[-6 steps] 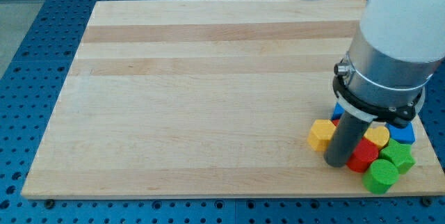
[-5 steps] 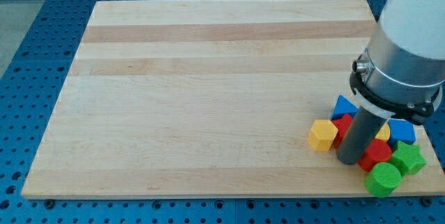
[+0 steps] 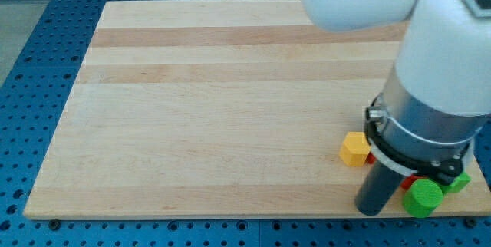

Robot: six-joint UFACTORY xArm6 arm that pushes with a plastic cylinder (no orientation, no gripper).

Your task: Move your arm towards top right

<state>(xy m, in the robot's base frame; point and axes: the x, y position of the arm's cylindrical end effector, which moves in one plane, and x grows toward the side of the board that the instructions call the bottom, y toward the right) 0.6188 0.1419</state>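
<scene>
The rod's tip [image 3: 373, 210] rests near the board's bottom edge, touching nothing visible. Just to its right lies the green cylinder [image 3: 423, 198], a red block [image 3: 412, 178] peeking behind it; up-left sits the yellow block [image 3: 355, 149]. The rod stands nearly upright, leaning toward the top right. The move looks barely begun: next, the tip should slide diagonally up-right across the wooden board [image 3: 230, 101], probably shoving blocks.
</scene>
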